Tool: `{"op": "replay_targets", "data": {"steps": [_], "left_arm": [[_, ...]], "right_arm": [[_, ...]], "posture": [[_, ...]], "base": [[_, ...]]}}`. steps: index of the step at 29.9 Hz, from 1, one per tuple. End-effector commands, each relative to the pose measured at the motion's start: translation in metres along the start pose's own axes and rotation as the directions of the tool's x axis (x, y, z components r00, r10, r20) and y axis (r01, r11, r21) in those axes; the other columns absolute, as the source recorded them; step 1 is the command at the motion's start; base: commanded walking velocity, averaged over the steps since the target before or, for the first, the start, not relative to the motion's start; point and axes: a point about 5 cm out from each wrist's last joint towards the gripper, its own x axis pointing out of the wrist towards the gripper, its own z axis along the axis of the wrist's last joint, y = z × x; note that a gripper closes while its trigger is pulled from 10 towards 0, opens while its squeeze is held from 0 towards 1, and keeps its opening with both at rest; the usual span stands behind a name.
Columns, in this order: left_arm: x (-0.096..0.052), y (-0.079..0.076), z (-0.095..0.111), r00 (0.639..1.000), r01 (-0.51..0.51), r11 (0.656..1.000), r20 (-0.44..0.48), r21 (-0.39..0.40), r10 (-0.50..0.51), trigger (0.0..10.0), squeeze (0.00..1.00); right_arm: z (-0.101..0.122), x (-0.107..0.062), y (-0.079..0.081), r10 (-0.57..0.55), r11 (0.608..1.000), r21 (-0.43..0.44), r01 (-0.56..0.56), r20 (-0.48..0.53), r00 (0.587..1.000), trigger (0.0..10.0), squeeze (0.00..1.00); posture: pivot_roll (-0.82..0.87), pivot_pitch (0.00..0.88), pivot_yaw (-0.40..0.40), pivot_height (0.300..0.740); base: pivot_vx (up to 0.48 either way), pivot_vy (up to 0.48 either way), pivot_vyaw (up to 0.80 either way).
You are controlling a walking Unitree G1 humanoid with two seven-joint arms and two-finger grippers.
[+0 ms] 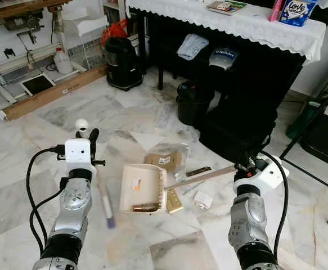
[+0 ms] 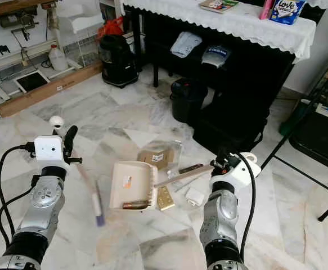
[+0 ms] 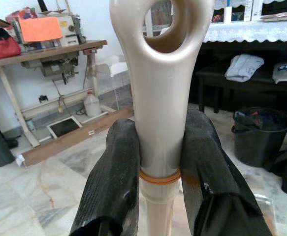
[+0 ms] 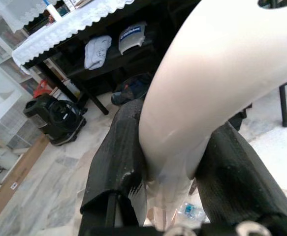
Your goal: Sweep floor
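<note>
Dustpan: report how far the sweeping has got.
Done: a brown tube lies in the dustpan. In hand: the left gripper grips the broom, and the right gripper grips the dustpan's long handle. Left: a gold packet, white scrap, dark strip and brown packet lie on the floor.

We look down at a marble floor (image 2: 299, 225) where our left end effector (image 2: 69, 140) holds a broom handle (image 2: 88, 180) that runs down to a blurred purple tip, while our right end effector (image 2: 223, 163) grips the long handle (image 2: 183, 177) of a cream dustpan (image 2: 131, 185). The dustpan lies flat between our arms, with a brown cylinder (image 2: 134, 205) at its near edge and a gold packet (image 2: 165, 198), a cardboard piece (image 2: 155, 157) and a small white scrap (image 2: 195, 197) just beside it. Farther off stand a black bin (image 2: 185, 100), a black vacuum (image 2: 116, 62) and a table (image 2: 248, 25) under a white lace cloth.
</note>
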Motion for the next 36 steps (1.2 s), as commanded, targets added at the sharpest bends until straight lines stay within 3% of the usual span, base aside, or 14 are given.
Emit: {"op": "replay_targets", "data": {"steps": [1, 36], "left_arm": [[0.0044, 0.0035, 0.0081, 0.999, -0.013, 1.000, 0.052, 0.003, 0.013, 10.0, 0.00], [0.0007, 0.0036, 0.0089, 0.998, -0.018, 1.000, 0.053, -0.017, 0.018, 10.0, 0.00]], "right_arm": [[0.0144, 0.0042, 0.0048, 0.020, 1.000, 0.001, -0.020, 0.069, 0.997, 10.0, 0.00], [0.0103, 0.0002, 0.0141, 0.074, 0.997, -0.040, -0.072, 0.041, 0.996, 10.0, 0.00]], "posture": [[-0.07, 0.000, -0.020, 0.740], [-0.04, 0.038, -0.037, 0.740]], "base": [[0.000, 0.000, 0.00], [0.000, 0.000, 0.77]]}}
